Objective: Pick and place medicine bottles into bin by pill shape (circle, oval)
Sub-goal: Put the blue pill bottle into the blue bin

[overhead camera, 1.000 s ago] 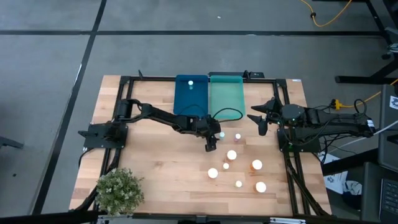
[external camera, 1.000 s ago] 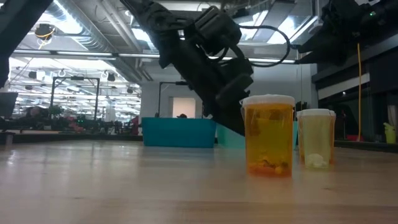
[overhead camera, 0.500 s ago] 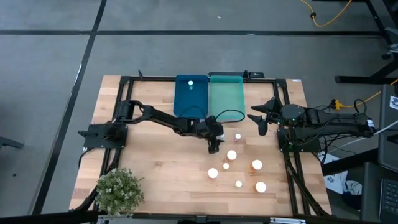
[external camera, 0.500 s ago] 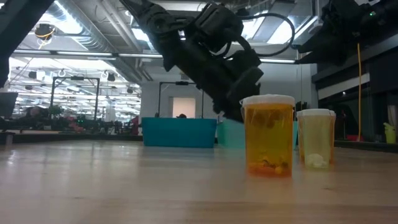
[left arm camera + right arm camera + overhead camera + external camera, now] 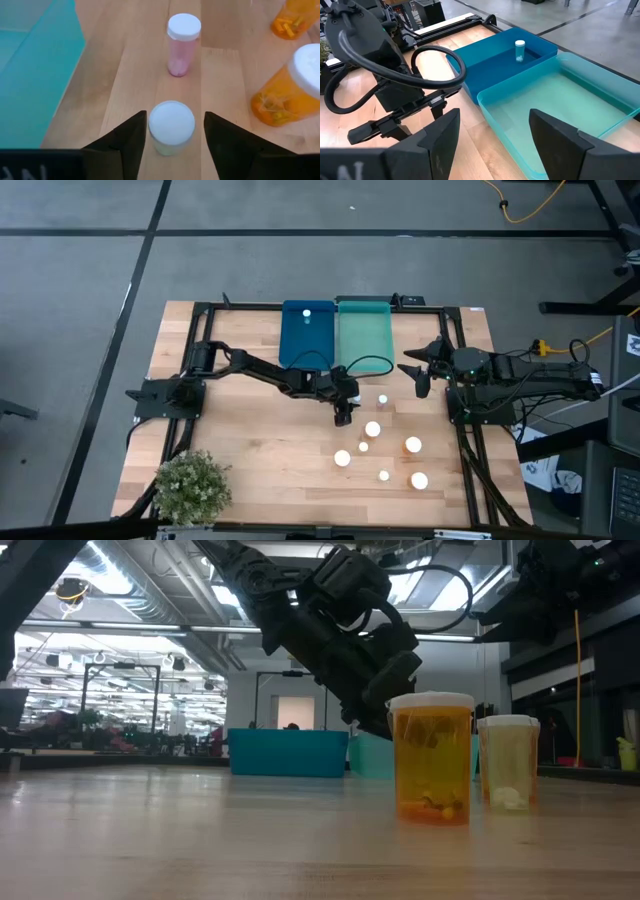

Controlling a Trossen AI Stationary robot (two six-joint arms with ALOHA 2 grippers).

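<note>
The left gripper (image 5: 343, 418) reaches out over the middle of the wooden tabletop (image 5: 250, 440), just in front of the 2 bins. Its jaws are apart, and a small bottle with a white cap (image 5: 172, 127) stands on the wood between them. The left wrist view does not show if the fingers (image 5: 131, 140) touch it. In the high view the gripper covers only part of this bottle.

Just beyond it stands a slim pink bottle (image 5: 182, 44) with a white cap, also upright. In the high view it shows near the gripper (image 5: 382, 398). 2 wider orange bottles stand off to one side in the left wrist view, one close (image 5: 291, 88) and one farther (image 5: 295, 19).

More bottles stand upright in a loose group on the tabletop nearer the front edge, with their white caps up (image 5: 372, 429) (image 5: 342, 458) (image 5: 419, 480). One of them has an orange body (image 5: 413, 445). In the low view an orange bottle (image 5: 431, 756) stands close, with a paler one (image 5: 508, 761) just beside it.

The dark blue bin (image 5: 306, 340) sits at the back, touching the teal bin (image 5: 364, 340). One small bottle (image 5: 519, 50) stands upright inside the dark blue bin.

The right gripper (image 5: 420, 384) waits at the right side of the tabletop, beside the teal bin. Its jaws are apart and hold nothing.
</note>
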